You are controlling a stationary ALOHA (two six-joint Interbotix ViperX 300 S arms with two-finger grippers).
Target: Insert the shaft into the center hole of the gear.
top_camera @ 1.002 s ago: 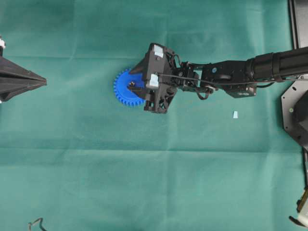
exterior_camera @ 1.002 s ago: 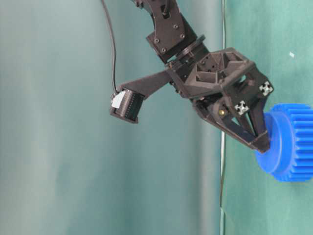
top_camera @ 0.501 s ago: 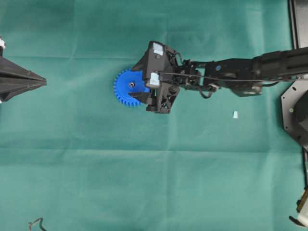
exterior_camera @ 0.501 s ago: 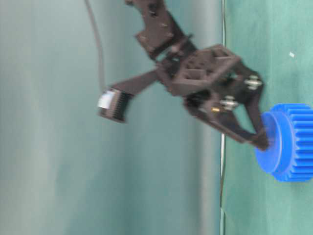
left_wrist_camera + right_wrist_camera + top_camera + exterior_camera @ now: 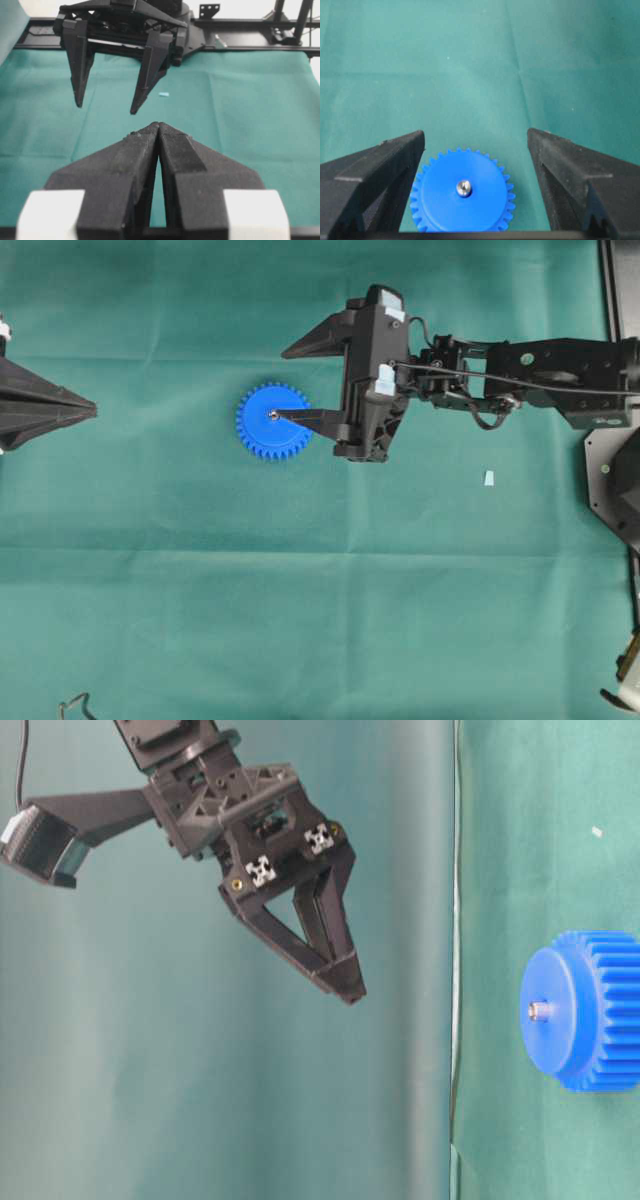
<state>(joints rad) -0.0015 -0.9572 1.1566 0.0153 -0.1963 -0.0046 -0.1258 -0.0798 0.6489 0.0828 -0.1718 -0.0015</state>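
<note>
The shaft (image 5: 464, 188) stands seated in the center hole of the gear (image 5: 272, 421) at mid-counter, so the insertion looks done; the right gripper (image 5: 345, 982) hangs wide open above, empty; the left gripper (image 5: 158, 131) sits closed far left

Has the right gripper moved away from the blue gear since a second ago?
Yes. The right gripper has lifted clear of the gear, which stayed put, and it stands open, with the shaft left in the hub.
</note>
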